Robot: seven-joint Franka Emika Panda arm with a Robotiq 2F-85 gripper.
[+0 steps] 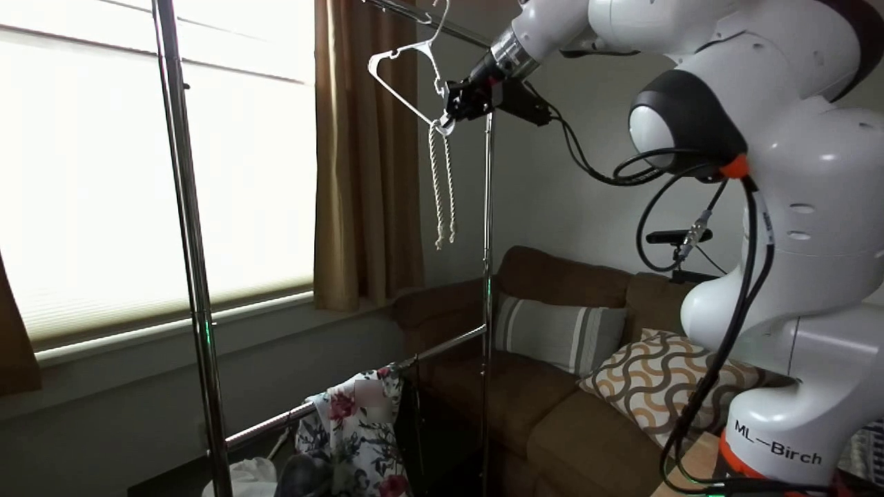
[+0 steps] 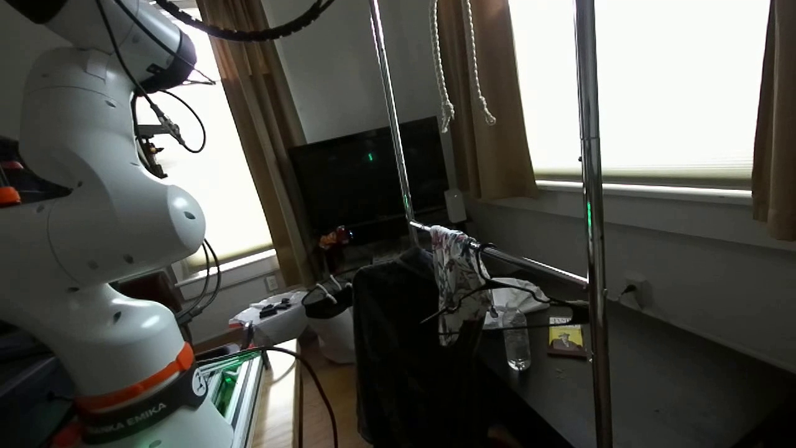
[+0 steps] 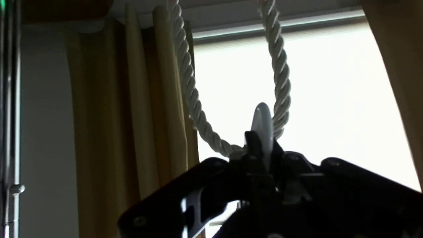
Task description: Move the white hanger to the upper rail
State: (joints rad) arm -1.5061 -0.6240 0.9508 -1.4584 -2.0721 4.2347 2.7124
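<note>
- The black, angular gripper (image 1: pixel 450 103) had its fingers (image 3: pixel 253 145) closed narrowly, and between them was pinched the thin edge of the white hanger (image 1: pixel 423 47).
- This hanger was smooth and bare, triangular in form, with rounded shoulders and a small notch. It was held at one lower corner, tilted, high up near the upper rail (image 1: pixel 461 33).
- The upper rail was a thin, straight bar of dark, shiny metal. In an exterior view the curved hook of the hanger crossed it, but the top was cut by the edge, so I could not tell whether the hook rested on the bar.
- A pale rope (image 3: pixel 281 72), thickly twisted, hung at the same lower corner in two lengths with frayed ends; in the wrist view it made a curve like the letter U.
- The vertical poles (image 1: pixel 188 207) of the rack were round and polished like a mirror.
- Over the lower bar (image 1: pixel 452 341) hung a floral garment (image 1: pixel 356 431), white cloth with red flowers and dark leaves. Beside it, in an exterior view, was a black hanger (image 2: pixel 525 287), slender and triangular.
- A brown sofa (image 1: pixel 587 442) carried a grey pillow (image 1: pixel 545 331) with white stripes and a wavy-patterned pillow (image 1: pixel 656 376).
- The curtain (image 1: pixel 366 207) fell in soft, vertical folds.
</note>
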